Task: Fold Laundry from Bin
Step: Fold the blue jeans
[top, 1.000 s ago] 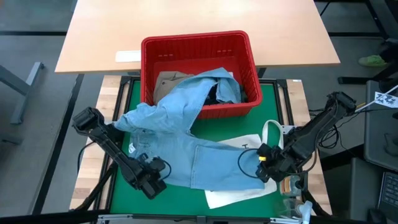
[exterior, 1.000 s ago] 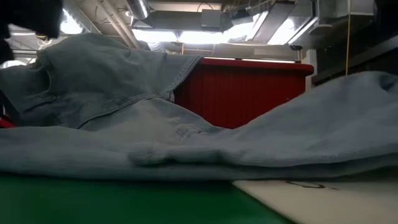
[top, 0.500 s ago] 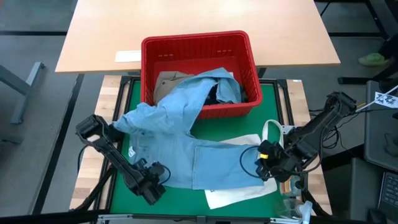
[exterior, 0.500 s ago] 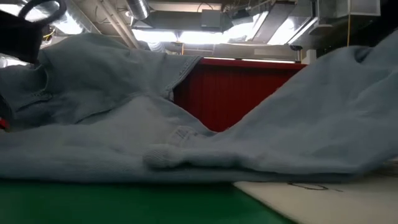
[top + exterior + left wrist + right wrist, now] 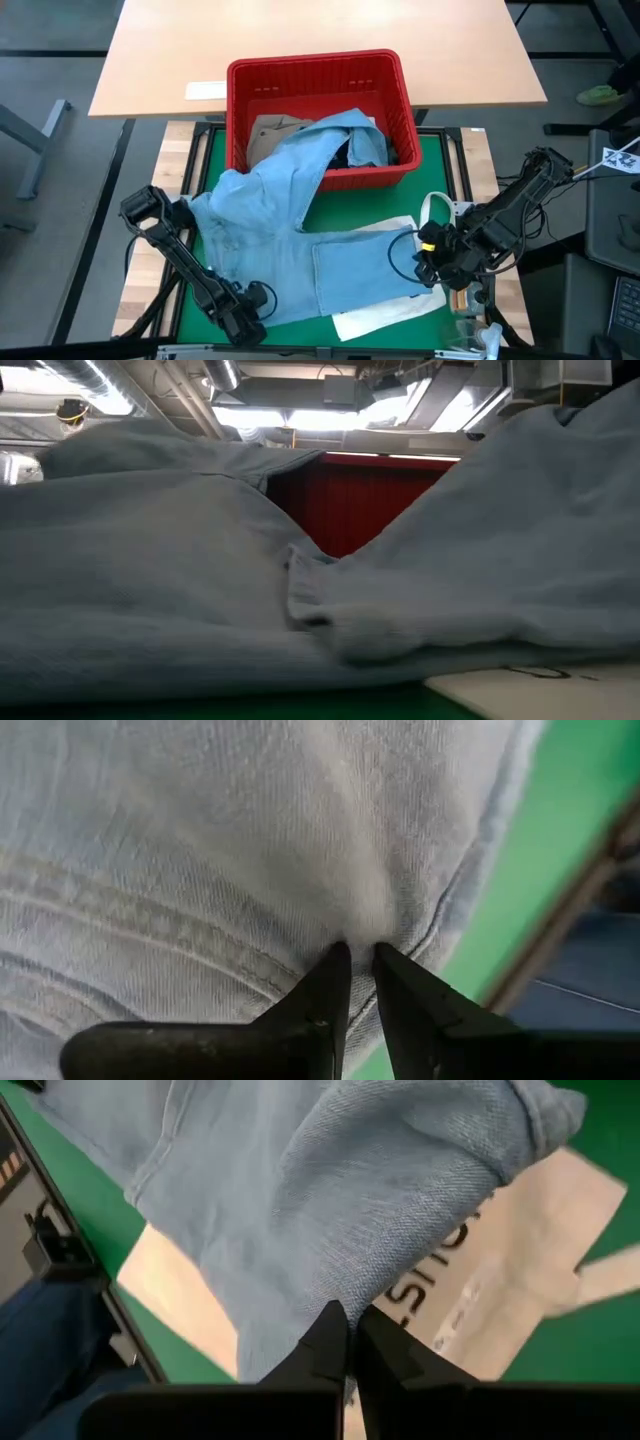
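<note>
The green table mat (image 5: 440, 165) is the biggest thing here, and all the rest sits on it or near it. The red bin (image 5: 318, 82) stands at the far edge of the mat. Next in size are the light blue denim jeans (image 5: 290, 225). One end hangs over the front wall of the bin, and the rest spreads across the middle of the mat. A khaki garment (image 5: 272, 132) and a dark one (image 5: 345, 152) lie inside the bin. A white tote bag (image 5: 395, 305) lies flat on the mat under the jeans, near the front edge.

The left gripper (image 5: 245, 318) is at the front left of the mat. Its fingers (image 5: 335, 982) pinch the denim at a seam. The right gripper (image 5: 428, 250) is at the right side of the mat. It is closed tight on the jeans' edge, lifting it above the tote bag.
</note>
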You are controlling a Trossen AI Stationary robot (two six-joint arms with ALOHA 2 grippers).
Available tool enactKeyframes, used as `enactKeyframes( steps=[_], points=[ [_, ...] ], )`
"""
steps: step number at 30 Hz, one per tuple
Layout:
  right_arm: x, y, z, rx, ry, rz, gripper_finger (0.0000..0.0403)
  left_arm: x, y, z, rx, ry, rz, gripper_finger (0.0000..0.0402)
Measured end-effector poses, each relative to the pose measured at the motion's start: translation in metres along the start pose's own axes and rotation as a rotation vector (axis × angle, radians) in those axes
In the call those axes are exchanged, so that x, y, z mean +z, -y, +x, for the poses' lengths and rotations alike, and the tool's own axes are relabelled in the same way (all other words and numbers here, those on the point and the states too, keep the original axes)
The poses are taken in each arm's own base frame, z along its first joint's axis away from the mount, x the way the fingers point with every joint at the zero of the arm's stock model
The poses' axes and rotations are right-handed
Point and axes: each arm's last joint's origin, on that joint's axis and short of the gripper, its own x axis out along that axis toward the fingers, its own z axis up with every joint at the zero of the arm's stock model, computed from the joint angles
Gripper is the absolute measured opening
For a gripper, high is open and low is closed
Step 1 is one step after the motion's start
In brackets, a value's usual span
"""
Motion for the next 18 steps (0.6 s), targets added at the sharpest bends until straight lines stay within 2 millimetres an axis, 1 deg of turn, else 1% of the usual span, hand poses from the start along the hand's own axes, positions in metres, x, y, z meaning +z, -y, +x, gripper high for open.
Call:
enactKeyframes(
  steps=[3,6,12,18],
  points=[
    [-0.002,0.001,0.000,-0.003,-0.061,-0.002,0.0004,0.001,0.005,0.000,-0.050,0.019,-0.001,0.0049],
    [-0.003,0.001,0.000,0.001,-0.103,-0.001,0.0007,0.001,0.006,0.000,-0.060,0.027,0.000,0.0049],
    [-0.003,0.000,0.000,0.005,-0.097,0.001,0.0009,0.002,0.006,-0.006,-0.069,0.041,0.027,0.0050],
    [-0.001,-0.007,0.000,0.074,-0.078,0.021,0.0011,0.006,0.009,-0.023,-0.102,0.124,0.083,0.0050]
  ],
)
